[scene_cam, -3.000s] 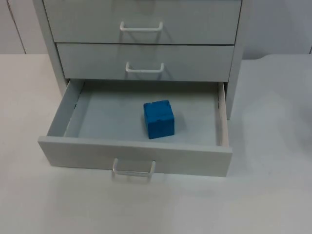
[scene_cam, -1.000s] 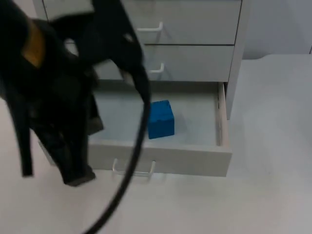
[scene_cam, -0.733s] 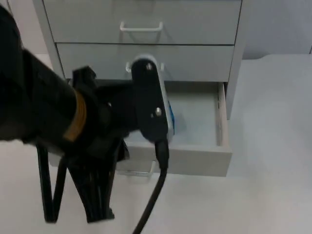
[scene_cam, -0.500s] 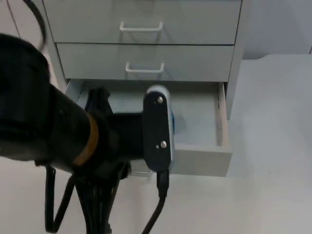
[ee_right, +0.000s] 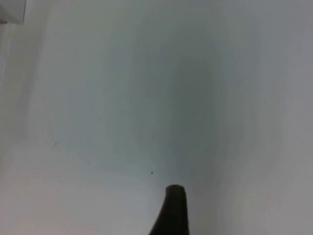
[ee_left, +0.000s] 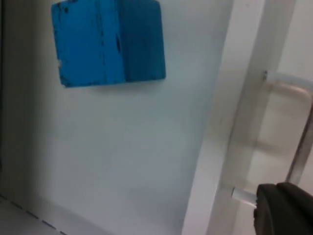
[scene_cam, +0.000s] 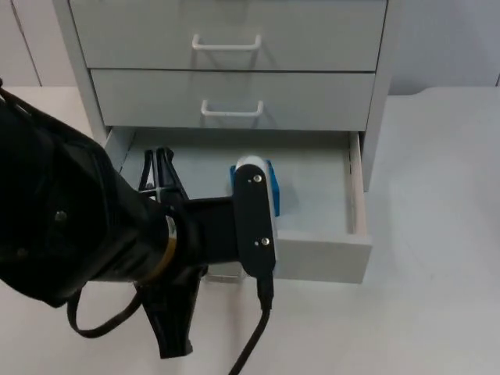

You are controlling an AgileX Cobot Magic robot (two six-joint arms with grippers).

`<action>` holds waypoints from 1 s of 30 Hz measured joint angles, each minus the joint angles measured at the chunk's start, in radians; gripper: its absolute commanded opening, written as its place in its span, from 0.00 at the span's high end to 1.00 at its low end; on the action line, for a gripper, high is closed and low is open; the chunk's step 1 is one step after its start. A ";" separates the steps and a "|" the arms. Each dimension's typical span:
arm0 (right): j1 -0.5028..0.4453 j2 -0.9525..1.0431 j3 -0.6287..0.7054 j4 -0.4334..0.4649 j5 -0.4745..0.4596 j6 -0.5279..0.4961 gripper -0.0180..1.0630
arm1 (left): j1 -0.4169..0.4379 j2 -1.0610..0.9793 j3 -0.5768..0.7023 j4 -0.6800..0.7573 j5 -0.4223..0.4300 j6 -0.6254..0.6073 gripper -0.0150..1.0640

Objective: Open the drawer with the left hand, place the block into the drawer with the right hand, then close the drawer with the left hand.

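- The left gripper hung just in front of the open drawer, by its pale bar handle; its fingers were shut.
- Beyond it, the matte blue block sat inside on the smooth grey floor, partly hidden by the arm in the top view.
- The right gripper waited over bare white table.

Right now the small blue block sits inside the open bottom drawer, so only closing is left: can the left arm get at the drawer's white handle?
Probably yes: the left end effector hangs beside the white handle, nothing between.

No readable text — seemingly none anywhere.
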 measured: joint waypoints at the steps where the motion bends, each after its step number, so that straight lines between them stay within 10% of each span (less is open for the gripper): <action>1: 0.000 0.000 0.000 0.000 -0.002 0.000 0.35 | -0.002 0.004 0.000 0.004 0.000 -0.009 0.99; 30: 0.000 0.000 0.000 0.000 -0.021 0.000 0.35 | 0.131 0.185 -0.276 0.010 0.014 -0.023 0.99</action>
